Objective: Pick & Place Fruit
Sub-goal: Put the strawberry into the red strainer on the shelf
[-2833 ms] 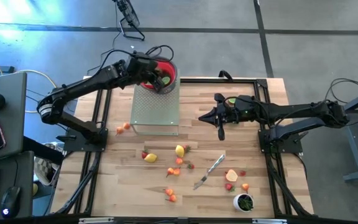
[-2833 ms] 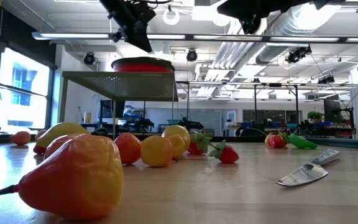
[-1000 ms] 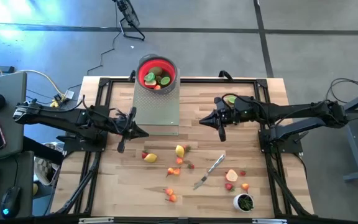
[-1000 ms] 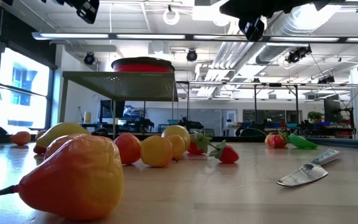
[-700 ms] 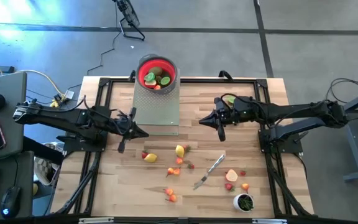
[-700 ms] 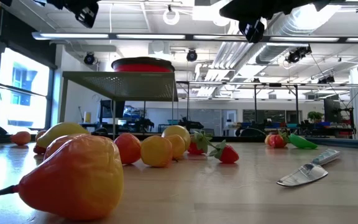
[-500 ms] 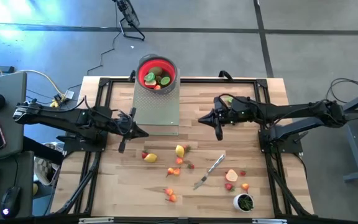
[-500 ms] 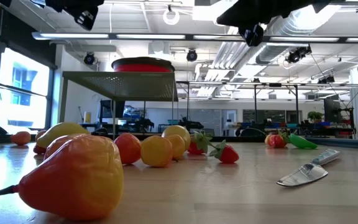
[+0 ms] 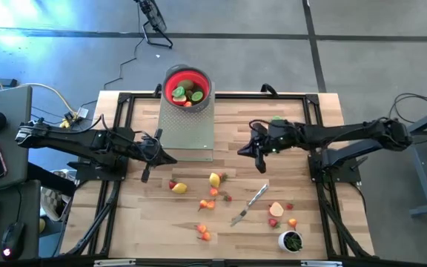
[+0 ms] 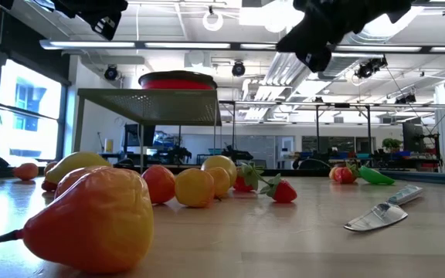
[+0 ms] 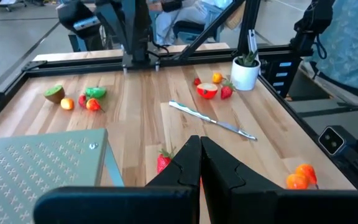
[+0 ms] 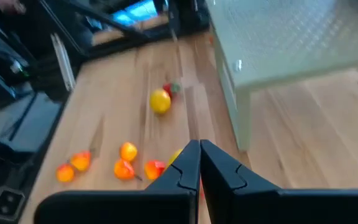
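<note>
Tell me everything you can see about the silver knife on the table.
The silver knife looks like shiny metal, one slim piece, blade and handle alike. It lies flat on the wooden table, diagonally, among the scattered fruit on the right arm's side. Nothing appears to touch it; neither gripper is near. The low view shows it resting out on the open table top.

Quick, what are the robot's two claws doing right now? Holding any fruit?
Left gripper: closed, holding nothing, beside the metal stand.
Right gripper: closed, holding nothing, above the table.
</note>
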You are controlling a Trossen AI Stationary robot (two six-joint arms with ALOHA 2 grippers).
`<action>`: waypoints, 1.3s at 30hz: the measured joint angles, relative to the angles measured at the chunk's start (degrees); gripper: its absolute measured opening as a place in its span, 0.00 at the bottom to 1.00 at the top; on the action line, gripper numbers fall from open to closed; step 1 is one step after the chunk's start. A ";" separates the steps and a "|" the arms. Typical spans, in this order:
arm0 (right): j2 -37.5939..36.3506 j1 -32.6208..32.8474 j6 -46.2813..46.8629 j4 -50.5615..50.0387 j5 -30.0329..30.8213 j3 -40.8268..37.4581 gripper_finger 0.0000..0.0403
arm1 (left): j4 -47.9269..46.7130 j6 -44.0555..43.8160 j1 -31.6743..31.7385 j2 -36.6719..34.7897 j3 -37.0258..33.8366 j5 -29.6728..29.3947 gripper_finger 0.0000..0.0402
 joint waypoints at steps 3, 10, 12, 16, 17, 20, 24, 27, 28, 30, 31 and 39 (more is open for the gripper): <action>1.19 0.39 0.04 0.72 0.15 -0.13 0.01 | -0.04 -0.02 0.00 0.00 0.00 0.00 0.00; 3.00 0.96 -1.53 4.07 -0.23 -0.08 0.01 | -0.01 1.95 0.02 0.00 0.02 -2.30 0.00; 3.01 0.96 -1.86 5.40 0.00 -0.08 0.01 | 0.01 1.32 0.02 0.00 0.02 -4.68 0.00; 3.01 1.10 0.16 8.53 2.12 -0.08 0.01 | 3.60 0.19 0.02 0.00 -1.24 -6.07 0.00; 3.01 1.33 0.48 8.92 2.68 -0.08 0.01 | 5.99 0.51 0.02 -0.02 -2.46 -5.14 0.00; 3.01 2.66 0.13 9.23 6.07 -0.08 0.01 | 11.78 1.52 0.02 -0.19 -6.11 -1.16 0.00; 3.01 5.75 0.06 9.18 11.18 -0.05 0.01 | 14.95 1.77 0.03 -0.43 -8.29 -0.78 0.00; 3.01 8.33 0.08 6.66 14.74 1.86 0.01 | 14.76 1.75 0.02 -0.39 -8.40 -0.75 0.00; 3.01 9.13 0.06 5.25 15.82 2.91 0.01 | 15.11 1.75 0.02 -0.43 -8.39 -0.74 0.00; 4.28 10.57 -0.08 2.52 17.57 5.42 0.01 | 15.34 1.75 0.02 -0.64 -8.39 -0.76 0.00; 5.09 11.15 -0.12 1.32 18.30 6.68 0.01 | 15.35 1.75 0.02 -0.86 -8.39 -0.76 0.00; 14.80 14.03 -0.07 -8.01 19.79 13.44 0.01 | 17.82 1.78 0.02 -1.33 -8.37 -0.80 0.00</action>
